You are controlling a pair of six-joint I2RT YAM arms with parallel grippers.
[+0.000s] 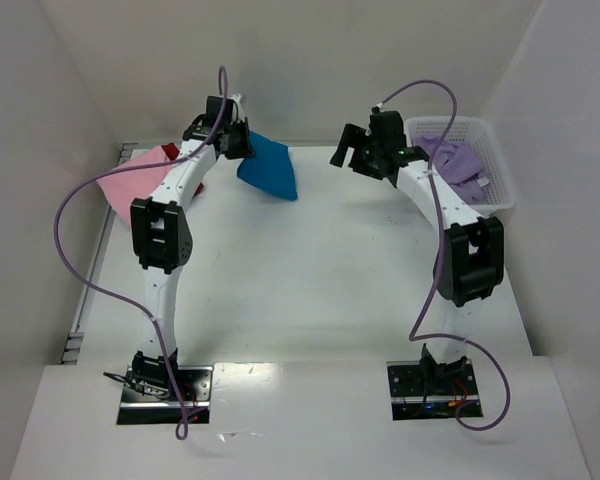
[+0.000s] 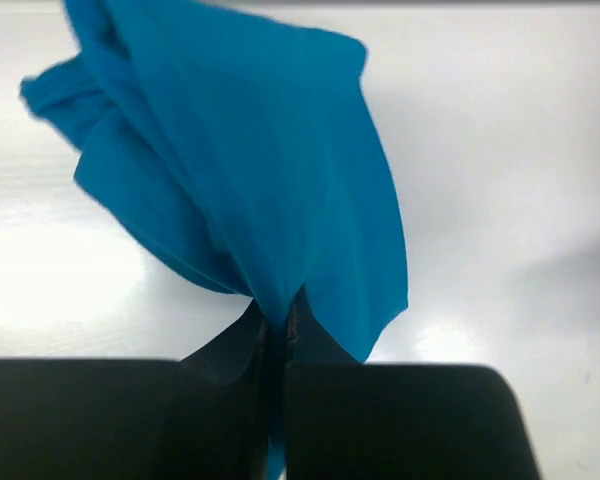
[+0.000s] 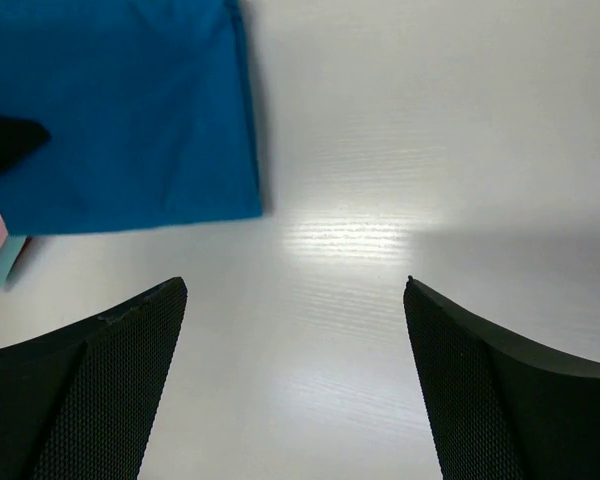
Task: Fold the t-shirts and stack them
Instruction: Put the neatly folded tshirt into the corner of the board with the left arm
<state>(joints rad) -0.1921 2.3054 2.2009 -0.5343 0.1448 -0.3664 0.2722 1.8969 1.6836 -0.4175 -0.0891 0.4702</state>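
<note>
A bright blue t-shirt [image 1: 269,168] hangs bunched from my left gripper [image 1: 237,141] at the back of the table. In the left wrist view the gripper [image 2: 277,318] is shut on the blue cloth [image 2: 250,170]. A pink t-shirt [image 1: 132,183] lies folded at the far left with a red one [image 1: 169,152] at its back edge. A lavender t-shirt [image 1: 462,165] lies in the white basket. My right gripper [image 1: 342,155] is open and empty above bare table to the right of the blue shirt; in its wrist view [image 3: 295,285] the blue shirt [image 3: 120,110] shows at the upper left.
The white mesh basket [image 1: 500,160] stands at the back right against the wall. White walls close in the table at the back and both sides. A metal rail [image 1: 88,290] runs along the table's left edge.
</note>
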